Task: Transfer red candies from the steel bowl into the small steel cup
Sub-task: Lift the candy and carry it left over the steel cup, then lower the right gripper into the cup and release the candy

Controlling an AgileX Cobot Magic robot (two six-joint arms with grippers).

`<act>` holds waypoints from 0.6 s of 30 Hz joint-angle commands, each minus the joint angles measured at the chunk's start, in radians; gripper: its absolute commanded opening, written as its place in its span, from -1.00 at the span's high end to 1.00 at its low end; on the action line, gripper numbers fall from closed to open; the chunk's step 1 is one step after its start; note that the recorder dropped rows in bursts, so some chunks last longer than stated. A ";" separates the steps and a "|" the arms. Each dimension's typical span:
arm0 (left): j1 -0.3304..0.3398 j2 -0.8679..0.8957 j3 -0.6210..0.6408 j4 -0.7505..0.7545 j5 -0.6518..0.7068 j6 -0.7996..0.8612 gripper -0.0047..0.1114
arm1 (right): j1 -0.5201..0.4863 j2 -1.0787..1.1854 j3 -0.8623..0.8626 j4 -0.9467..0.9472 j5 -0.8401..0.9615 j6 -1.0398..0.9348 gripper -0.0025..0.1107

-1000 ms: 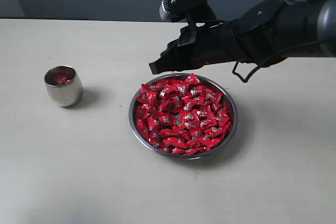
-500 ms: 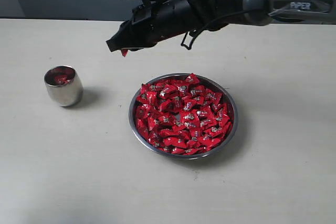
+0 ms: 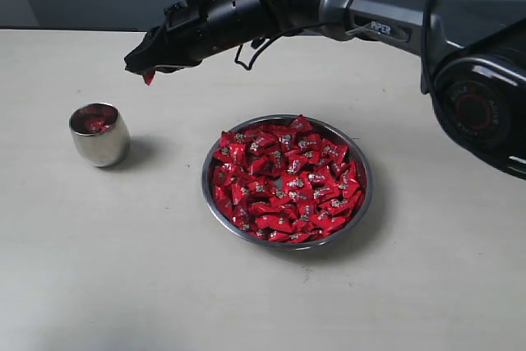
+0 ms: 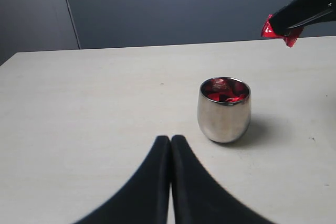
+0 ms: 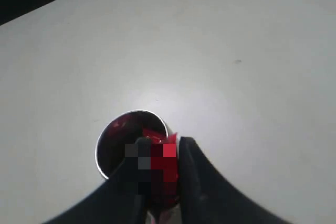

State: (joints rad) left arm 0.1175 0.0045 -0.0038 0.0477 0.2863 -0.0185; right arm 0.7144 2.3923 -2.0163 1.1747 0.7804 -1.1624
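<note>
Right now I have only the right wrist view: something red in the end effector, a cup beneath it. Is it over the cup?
Observer: Not yet. The left wrist view shows the held candy in the right end effector high up and to one side of the small steel cup.
Operator: How much is in the bowl?
Observer: The steel bowl is covered with red candies.
Operator: And the other arm?
Observer: The left end effector is shut and empty, pointing toward the cup.

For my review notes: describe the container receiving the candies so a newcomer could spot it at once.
On the pale table, find the wide steel bowl heaped with red candies. Left of it in the exterior view, standing apart, is the small steel cup: upright, barrel-sided, handleless, far narrower than the bowl.
</note>
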 commanded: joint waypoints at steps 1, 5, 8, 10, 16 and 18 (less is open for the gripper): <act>0.001 -0.004 0.004 -0.002 -0.002 -0.001 0.91 | 0.015 0.050 -0.078 0.008 0.034 -0.013 0.97; 0.001 -0.004 0.004 -0.002 -0.002 -0.001 0.91 | 0.043 0.082 -0.134 0.008 0.044 -0.053 0.97; 0.001 -0.004 0.004 -0.002 -0.002 -0.001 0.91 | 0.055 0.103 -0.166 0.005 0.050 -0.060 0.97; 0.001 -0.004 0.004 -0.002 -0.002 -0.001 0.91 | 0.061 0.115 -0.183 0.005 0.055 -0.060 0.97; 0.001 -0.004 0.004 -0.002 -0.002 -0.001 0.91 | 0.085 0.139 -0.193 0.019 0.048 -0.067 0.97; 0.001 -0.004 0.004 -0.002 -0.002 -0.001 0.91 | 0.089 0.144 -0.193 0.019 0.041 -0.067 0.97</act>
State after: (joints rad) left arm 0.1175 0.0045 -0.0038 0.0477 0.2863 -0.0185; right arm 0.7944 2.5341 -2.1993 1.1850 0.8275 -1.2181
